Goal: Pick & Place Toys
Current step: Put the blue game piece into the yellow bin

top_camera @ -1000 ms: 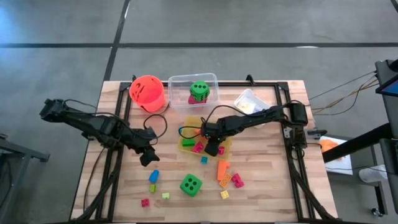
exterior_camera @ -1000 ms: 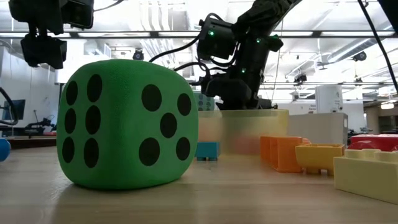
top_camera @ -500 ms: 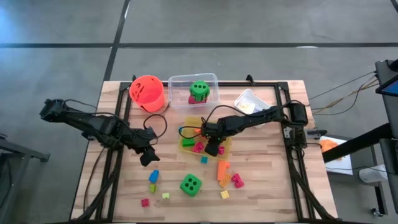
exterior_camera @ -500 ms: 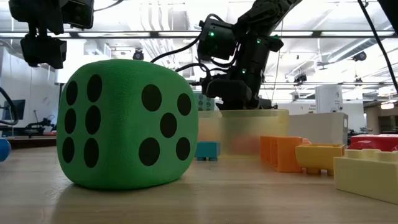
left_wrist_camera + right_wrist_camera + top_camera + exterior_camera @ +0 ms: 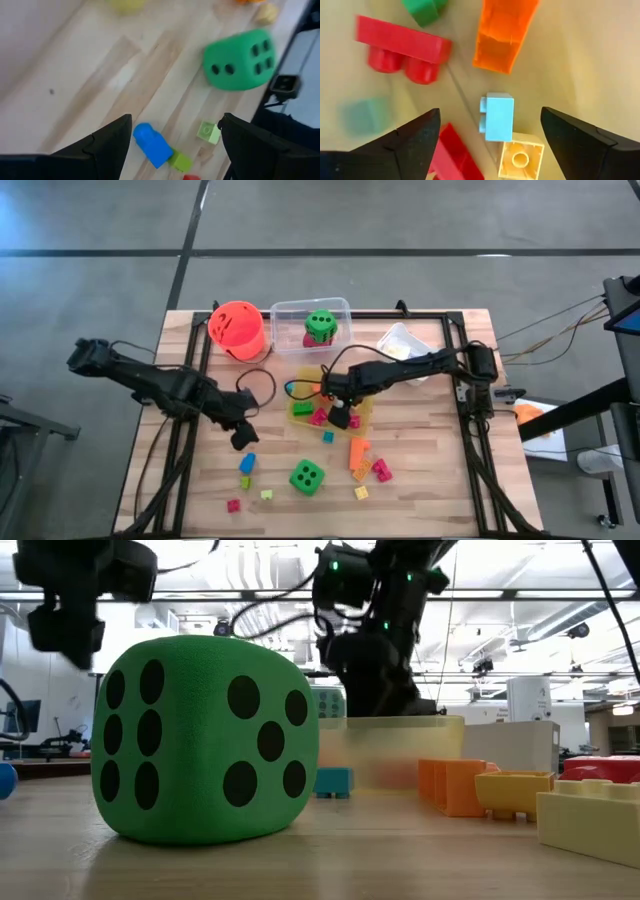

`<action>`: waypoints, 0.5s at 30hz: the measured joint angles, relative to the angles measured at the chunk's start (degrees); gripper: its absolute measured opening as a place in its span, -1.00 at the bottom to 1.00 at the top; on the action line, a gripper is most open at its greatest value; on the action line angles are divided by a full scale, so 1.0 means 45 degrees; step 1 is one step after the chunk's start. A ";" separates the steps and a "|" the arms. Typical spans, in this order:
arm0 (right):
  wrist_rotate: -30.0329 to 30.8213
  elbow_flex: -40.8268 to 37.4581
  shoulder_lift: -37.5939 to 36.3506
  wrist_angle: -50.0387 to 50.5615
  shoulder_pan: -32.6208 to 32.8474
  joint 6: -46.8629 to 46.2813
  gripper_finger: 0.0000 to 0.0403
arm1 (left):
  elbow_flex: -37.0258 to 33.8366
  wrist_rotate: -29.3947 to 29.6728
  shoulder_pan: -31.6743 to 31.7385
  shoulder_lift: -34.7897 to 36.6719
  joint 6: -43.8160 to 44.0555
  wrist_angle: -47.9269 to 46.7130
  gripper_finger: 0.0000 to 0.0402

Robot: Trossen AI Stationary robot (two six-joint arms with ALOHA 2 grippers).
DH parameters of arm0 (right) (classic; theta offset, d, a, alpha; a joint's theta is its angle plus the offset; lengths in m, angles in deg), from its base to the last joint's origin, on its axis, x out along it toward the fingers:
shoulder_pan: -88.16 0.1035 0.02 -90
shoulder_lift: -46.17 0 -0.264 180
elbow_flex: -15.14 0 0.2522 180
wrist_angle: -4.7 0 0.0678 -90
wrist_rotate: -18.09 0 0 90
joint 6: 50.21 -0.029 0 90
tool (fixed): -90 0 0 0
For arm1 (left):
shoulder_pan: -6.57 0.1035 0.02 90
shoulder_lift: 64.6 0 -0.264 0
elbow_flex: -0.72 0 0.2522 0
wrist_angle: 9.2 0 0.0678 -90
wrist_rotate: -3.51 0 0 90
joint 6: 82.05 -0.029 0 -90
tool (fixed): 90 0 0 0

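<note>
The right gripper [image 5: 341,420] has sprung apart, empty, since a second ago, above the yellow tray [image 5: 300,419]; blocks lie beneath. The left gripper [image 5: 243,438], spread, has crept toward the blue block [image 5: 247,463].

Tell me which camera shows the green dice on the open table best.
The low view: the green dice fills the foreground, with two dotted faces sharp. The high view shows it small from above. The left wrist view catches it blurred. The right wrist view misses it.
</note>
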 joint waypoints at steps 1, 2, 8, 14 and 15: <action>0.0092 0.0127 -0.0097 0.0110 0.0013 0.0000 0.69 | 0.0000 -0.0122 -0.0091 -0.0298 0.0218 -0.0012 0.47; 0.0240 0.0227 -0.0253 0.0227 0.0072 -0.0013 0.69 | 0.0000 -0.0236 -0.0199 -0.0609 0.0440 -0.0015 0.47; 0.1746 0.0740 -0.1452 0.1401 0.0422 -0.0078 0.70 | 0.0000 -0.0540 -0.1085 -0.2199 0.1863 -0.0154 0.47; 0.2789 0.0760 -0.2879 0.1720 0.0680 -0.0952 0.70 | 0.0000 -0.0535 -0.2173 -0.2760 0.4953 -0.0311 0.47; 0.2985 0.0758 -0.3084 0.1794 0.0693 -0.1015 0.70 | 0.0000 -0.0488 -0.2441 -0.2778 0.5185 -0.0318 0.47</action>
